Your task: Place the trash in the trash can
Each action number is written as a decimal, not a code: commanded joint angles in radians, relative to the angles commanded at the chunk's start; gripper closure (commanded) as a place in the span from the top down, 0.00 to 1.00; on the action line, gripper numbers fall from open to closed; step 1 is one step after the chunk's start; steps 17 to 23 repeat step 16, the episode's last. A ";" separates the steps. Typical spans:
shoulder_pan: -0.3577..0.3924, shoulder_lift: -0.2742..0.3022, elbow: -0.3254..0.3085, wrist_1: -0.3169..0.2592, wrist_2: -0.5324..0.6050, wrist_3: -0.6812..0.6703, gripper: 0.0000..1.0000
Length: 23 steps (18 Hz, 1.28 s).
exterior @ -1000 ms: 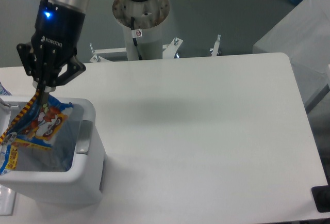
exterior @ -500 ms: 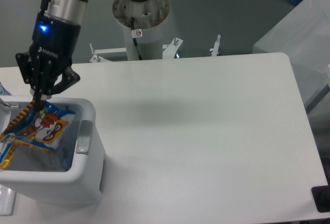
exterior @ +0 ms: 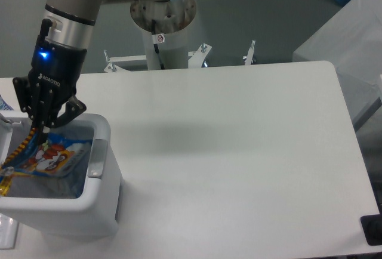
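Note:
The white trash can point(exterior: 101, 196) stands at the table's front left corner, its grey bar point(exterior: 97, 159) facing right. A blue foil snack wrapper point(exterior: 51, 154) with an orange-striped edge hangs inside the can's opening. My gripper point(exterior: 39, 129) is just above the can's back rim, shut on the wrapper's upper striped corner. Something clear and bluish lies at the bottom of the can under the wrapper; whether it is the bottle I cannot tell.
The arm's white base post point(exterior: 162, 17) rises behind the table's far edge. A pale box point(exterior: 346, 38) sits off the table at the right. A dark object point(exterior: 373, 230) is at the front right corner.
My gripper has moved left and down with the wrapper. The wrapper has sunk from above the rim to inside the can and lies flatter.

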 joint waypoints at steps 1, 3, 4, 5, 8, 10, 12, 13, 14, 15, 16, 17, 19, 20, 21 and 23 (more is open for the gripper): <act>0.002 0.003 0.005 0.000 0.002 0.002 1.00; 0.014 0.003 0.018 0.000 0.003 0.000 1.00; 0.023 0.003 0.023 0.000 0.006 0.000 1.00; 0.050 0.008 0.026 0.000 0.008 0.000 1.00; 0.152 0.025 0.046 -0.006 0.014 0.006 1.00; 0.199 0.023 0.060 -0.020 0.037 0.012 1.00; 0.204 0.026 0.060 -0.052 0.140 0.053 1.00; 0.206 0.028 0.058 -0.076 0.217 0.117 1.00; 0.207 0.031 0.058 -0.110 0.277 0.182 1.00; 0.209 0.032 0.057 -0.138 0.300 0.213 1.00; 0.209 0.037 0.054 -0.153 0.302 0.222 1.00; 0.209 0.037 0.054 -0.153 0.302 0.222 1.00; 0.209 0.037 0.054 -0.153 0.302 0.222 1.00; 0.209 0.037 0.054 -0.153 0.302 0.222 1.00; 0.209 0.037 0.054 -0.153 0.302 0.222 1.00; 0.209 0.037 0.054 -0.153 0.302 0.222 1.00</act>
